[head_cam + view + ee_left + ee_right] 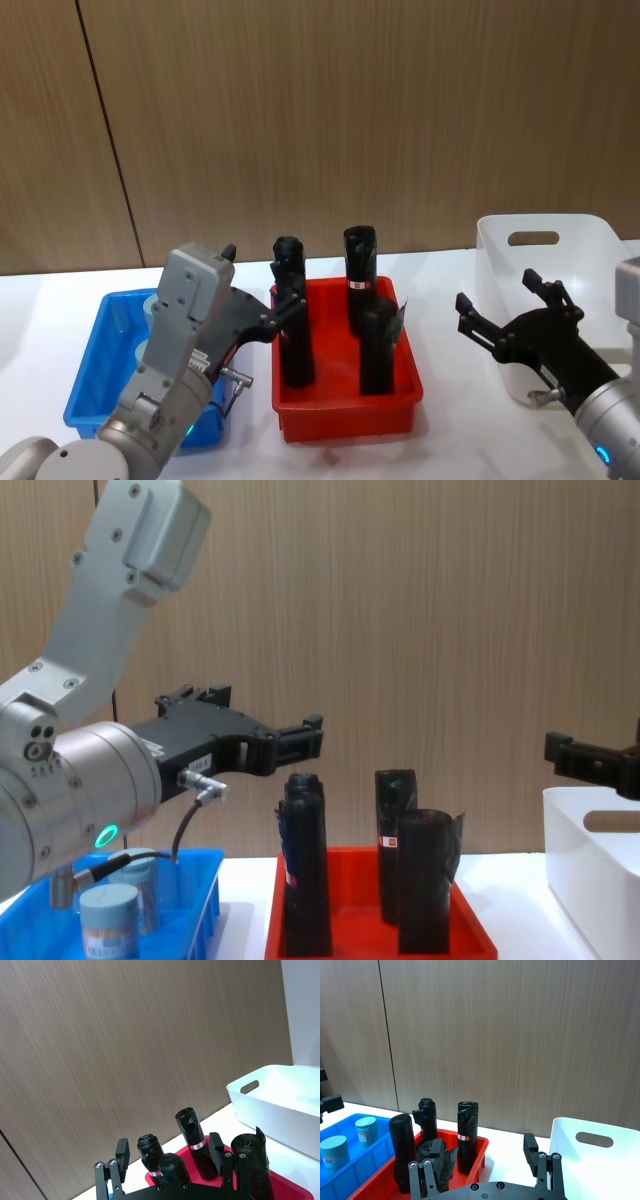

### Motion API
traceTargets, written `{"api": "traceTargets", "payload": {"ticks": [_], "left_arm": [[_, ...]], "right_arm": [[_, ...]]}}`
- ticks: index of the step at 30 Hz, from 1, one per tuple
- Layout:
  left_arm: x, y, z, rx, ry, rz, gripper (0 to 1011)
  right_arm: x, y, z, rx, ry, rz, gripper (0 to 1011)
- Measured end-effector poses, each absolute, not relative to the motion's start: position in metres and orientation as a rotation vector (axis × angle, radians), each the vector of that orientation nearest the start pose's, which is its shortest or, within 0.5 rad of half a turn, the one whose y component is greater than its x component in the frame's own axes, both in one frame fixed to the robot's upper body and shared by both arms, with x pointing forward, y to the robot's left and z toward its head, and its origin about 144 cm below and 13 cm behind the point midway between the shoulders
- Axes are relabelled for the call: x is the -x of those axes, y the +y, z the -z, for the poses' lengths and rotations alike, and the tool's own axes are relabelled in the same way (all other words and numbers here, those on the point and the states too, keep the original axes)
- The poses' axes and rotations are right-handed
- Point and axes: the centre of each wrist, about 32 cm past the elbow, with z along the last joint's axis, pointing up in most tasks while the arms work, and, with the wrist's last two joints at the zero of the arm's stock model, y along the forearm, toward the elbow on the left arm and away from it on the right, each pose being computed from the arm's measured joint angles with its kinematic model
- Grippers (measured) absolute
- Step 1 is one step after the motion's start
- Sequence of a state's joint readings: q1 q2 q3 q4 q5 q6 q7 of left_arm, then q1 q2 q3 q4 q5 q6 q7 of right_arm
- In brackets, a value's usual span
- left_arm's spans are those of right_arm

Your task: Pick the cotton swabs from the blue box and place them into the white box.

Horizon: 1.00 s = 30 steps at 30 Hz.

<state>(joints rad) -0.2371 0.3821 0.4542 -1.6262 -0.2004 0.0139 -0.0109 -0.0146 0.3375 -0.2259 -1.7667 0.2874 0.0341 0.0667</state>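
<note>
Most cotton swabs [108,920] seemingly hidden behind left arm [70,780].

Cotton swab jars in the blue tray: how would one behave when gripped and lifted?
The small clear cylindrical jar with pale blue lid looks rigid, so probably keeps shape when squeezed. Its smooth round wall may slip, and roll if tipped. Being short, it likely stands stably.

Upright cotton swabs [333,1152] — in blue box [92,365]
</note>
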Motion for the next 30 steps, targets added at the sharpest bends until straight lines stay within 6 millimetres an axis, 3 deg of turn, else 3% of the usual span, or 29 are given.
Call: {"api": "traceTargets", "payload": {"ticks": [30], "left_arm": [[-0.495,0.2051,-1.2023,-0.093,-0.245,-1.137,1004]], "right_arm": [[-0.4433,-0.2371,-1.1887,-0.026,-0.075,1.23,1001]]}}
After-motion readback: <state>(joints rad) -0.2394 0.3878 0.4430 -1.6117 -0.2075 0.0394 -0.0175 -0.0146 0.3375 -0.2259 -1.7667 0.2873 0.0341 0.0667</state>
